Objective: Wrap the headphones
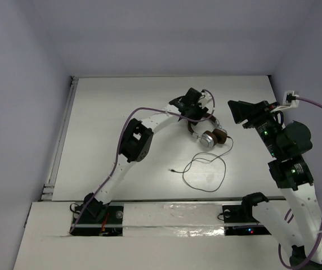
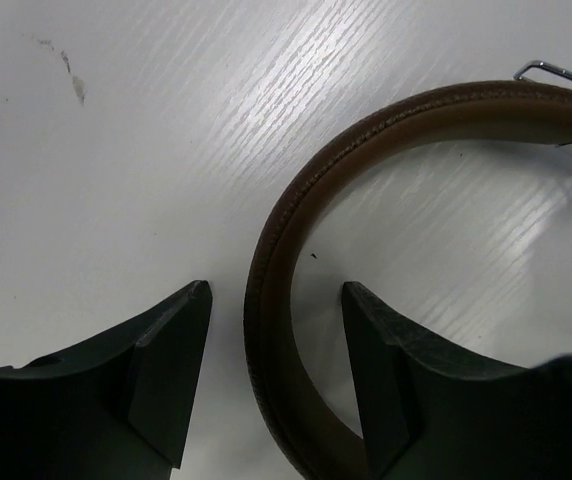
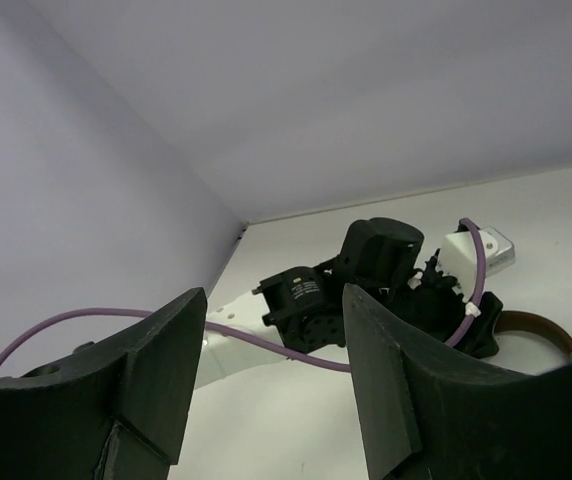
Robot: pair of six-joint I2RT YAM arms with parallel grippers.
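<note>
Nearest, at the front edge of the white table [image 1: 121, 124]: the two arm bases [image 1: 96, 214], left and right. Just past them, on the tabletop, the thin dark cord [image 1: 223, 171] of the headphones [image 1: 211, 138], lying in loose loops with its free end [image 1: 173, 170] pointing left, apart from both arms. Beyond the loops, around mid-table, the ear cups [image 1: 208, 140], silver and side by side, with a brown pad [image 1: 221, 135] on the right one. Further in, over the far end of the pair, the left gripper [image 1: 190, 104], lowered close to the table. From its wrist camera: left gripper [image 2: 276, 290] spread apart, clasping nothing, dark fingers [image 2: 166, 380] straddling the brown stitched headband [image 2: 264, 310], with white table showing on either side of the band, so no contact visible. Band flat on the surface, curving up and off to the right of that view. Off to the right and raised above the table, well clear of the headphones, the right gripper [image 1: 238, 114], aimed left toward the other arm. From its own camera: right gripper [image 3: 276, 292] parted and empty, facing the left arm's wrist [image 3: 386, 270], a purple cable [image 3: 86, 320] and a sliver of headband [image 3: 536, 325]. Farthest back, the plain pale wall [image 1: 166, 34].
</note>
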